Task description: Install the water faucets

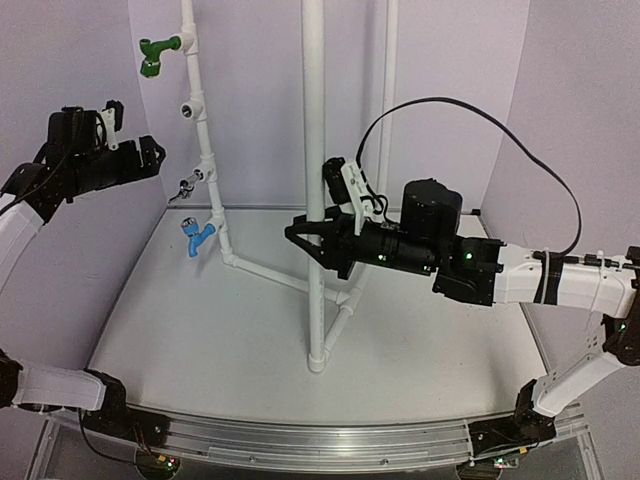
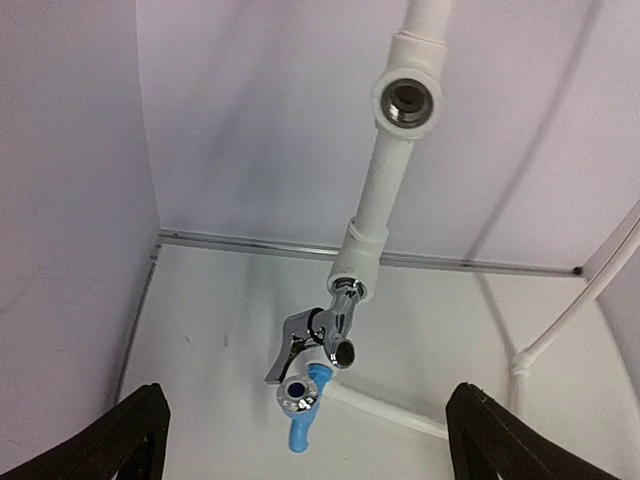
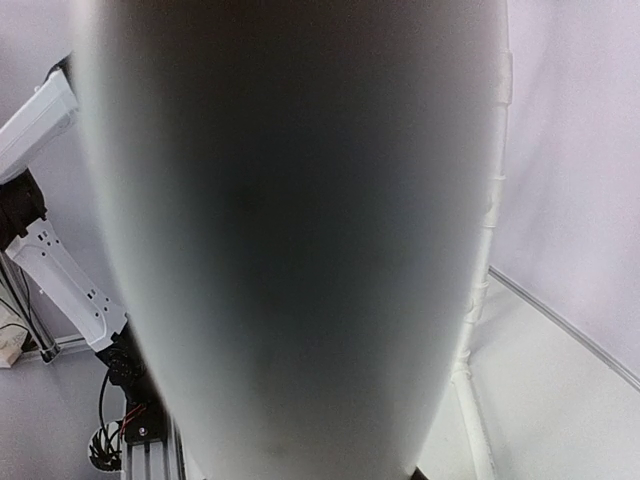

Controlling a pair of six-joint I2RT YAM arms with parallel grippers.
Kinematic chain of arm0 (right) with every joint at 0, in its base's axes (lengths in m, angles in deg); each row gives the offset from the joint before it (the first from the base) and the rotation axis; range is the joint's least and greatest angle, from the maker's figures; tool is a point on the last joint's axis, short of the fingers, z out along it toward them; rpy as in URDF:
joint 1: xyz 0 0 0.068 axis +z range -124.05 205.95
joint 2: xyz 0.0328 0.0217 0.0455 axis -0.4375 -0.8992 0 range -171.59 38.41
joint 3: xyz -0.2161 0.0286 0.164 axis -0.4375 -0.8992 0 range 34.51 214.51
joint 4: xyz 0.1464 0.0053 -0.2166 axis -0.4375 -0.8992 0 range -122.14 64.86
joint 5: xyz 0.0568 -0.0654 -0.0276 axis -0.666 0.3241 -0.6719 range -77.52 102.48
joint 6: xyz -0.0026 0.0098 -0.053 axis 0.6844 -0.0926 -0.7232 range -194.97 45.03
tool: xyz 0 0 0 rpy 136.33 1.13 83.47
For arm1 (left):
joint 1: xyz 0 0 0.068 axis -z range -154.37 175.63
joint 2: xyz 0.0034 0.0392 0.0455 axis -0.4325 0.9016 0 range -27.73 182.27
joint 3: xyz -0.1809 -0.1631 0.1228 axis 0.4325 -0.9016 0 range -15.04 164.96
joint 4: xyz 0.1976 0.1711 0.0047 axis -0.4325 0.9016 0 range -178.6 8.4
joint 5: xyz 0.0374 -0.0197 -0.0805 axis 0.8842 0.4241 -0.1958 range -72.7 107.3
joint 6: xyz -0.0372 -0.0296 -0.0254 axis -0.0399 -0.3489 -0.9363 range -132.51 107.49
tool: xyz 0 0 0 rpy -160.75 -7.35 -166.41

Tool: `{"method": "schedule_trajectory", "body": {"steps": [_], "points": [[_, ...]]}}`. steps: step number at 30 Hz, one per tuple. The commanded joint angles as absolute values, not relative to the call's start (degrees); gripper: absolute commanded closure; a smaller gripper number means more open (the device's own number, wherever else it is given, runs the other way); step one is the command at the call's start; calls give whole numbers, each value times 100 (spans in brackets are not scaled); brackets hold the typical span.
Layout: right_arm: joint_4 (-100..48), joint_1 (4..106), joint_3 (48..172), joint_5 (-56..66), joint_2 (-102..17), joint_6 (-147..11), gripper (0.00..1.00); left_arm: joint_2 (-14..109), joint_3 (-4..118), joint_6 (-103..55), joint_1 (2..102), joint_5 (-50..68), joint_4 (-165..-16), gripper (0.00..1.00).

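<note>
The silver chrome faucet [image 1: 183, 187] is seated in a tee on the slanted white pipe; in the left wrist view [image 2: 335, 325] its spout faces me. The blue faucet [image 1: 197, 238] is seated in the tee just below it and also shows in the left wrist view [image 2: 298, 415]. My left gripper [image 1: 135, 135] is open and empty, up and to the left of both faucets, well apart from them [image 2: 310, 440]. My right gripper [image 1: 300, 238] is closed around the upright white pipe [image 1: 314, 150], which fills the right wrist view [image 3: 290, 240] and hides the fingers.
A green faucet [image 1: 155, 55] sits at the top of the slanted pipe. Below it is an empty tee [image 1: 192, 108] with an open threaded socket [image 2: 407, 98]. A diagonal pipe [image 1: 285, 278] runs along the white floor to the upright's base. White walls close in left, back and right.
</note>
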State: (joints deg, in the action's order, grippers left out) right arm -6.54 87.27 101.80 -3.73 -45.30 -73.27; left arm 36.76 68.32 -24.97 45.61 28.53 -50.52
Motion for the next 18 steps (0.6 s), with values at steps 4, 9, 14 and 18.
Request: {"method": "schedule_trajectory", "body": {"steps": [4, 9, 14, 18], "points": [[-564, 8834, 10223, -872, -4611, -6379, 100, 4159, 6287, -4337, 2568, -1587, -5975, 0], [-563, 8829, 10305, -940, -4579, -6399, 100, 4475, 5596, -5462, 1560, -3150, -7407, 0], [-561, 8836, 10314, -939, -4577, -6402, 100, 4961, 5168, -6477, 1530, -3956, -8880, 0], [-537, 8853, 10308, -939, -4559, -6384, 100, 5199, 4967, -6794, 1597, -4127, -9462, 0]]}}
